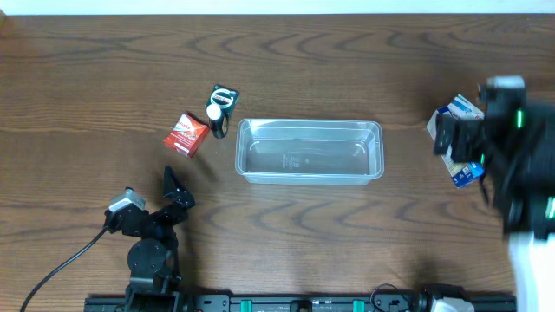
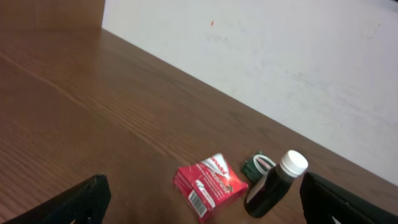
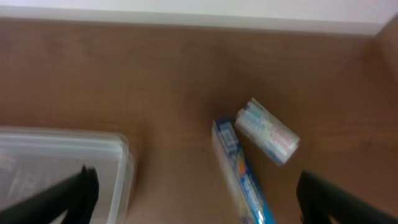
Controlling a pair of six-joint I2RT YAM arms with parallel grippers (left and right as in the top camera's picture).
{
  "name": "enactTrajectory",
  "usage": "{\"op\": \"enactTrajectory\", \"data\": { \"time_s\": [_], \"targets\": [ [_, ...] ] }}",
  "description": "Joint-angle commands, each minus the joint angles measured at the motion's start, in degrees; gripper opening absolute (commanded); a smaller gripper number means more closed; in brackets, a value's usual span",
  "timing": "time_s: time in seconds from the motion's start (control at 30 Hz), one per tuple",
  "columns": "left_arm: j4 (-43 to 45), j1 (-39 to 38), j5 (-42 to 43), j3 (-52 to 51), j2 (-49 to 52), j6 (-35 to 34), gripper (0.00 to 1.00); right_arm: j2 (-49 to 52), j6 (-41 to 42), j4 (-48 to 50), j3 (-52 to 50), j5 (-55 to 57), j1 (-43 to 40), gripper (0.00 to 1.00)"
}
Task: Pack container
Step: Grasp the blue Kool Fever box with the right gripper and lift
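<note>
Resting mouth-up, container (image 1: 310, 152) runs left-right; left end effector (image 2: 202, 180) and right end effector (image 3: 196, 175) spread.

My dark wooden table (image 1: 347, 69) carries the clear container (image 1: 310, 124) at centre, a red packet (image 1: 186, 134) and white-capped dark bottle (image 1: 216, 118) left, blue-and-white boxes (image 3: 267, 132) right.

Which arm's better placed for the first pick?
Right, probably. The right gripper, open, hovers over the blue-and-white boxes beside the container. The left gripper, also open, sits back from the red packet and bottle.
</note>
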Motion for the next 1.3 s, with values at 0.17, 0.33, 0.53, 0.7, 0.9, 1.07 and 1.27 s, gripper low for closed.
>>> {"op": "enactTrajectory", "data": {
  "time_s": [0.17,0.33,0.53,0.7,0.9,1.07,1.27],
  "targets": [
    [-1.9,0.3,-1.1,-1.2,-0.4,0.9,0.98,21.9,-2.1,-16.8,18.7,3.3,-0.7,0.99],
    [-1.9,0.3,-1.1,-1.2,-0.4,0.9,0.98,26.7,-4.9,-19.0,18.6,7.3,-1.4,0.99],
    [-1.9,0.3,-1.1,-1.2,-0.4,0.9,0.98,30.1,-4.9,-20.9,18.6,7.7,-4.0,0.94],
    [-1.9,0.3,-1.1,-1.2,-0.4,0.9,0.98,33.8,-4.8,-20.9,18.3,7.7,-6.9,0.93],
    [-1.9,0.3,-1.1,-1.2,-0.4,0.9,0.98,38.9,-4.7,-20.8,18.2,5.3,-8.8,0.93],
    [-1.9,0.3,-1.1,-1.2,-0.4,0.9,0.98,42.3,-6.0,-19.1,18.2,5.3,-8.8,0.91],
    [-1.9,0.3,-1.1,-1.2,-0.4,0.9,0.98,46.1,-6.4,-18.2,18.2,5.1,-8.8,0.81]
  ]
}}
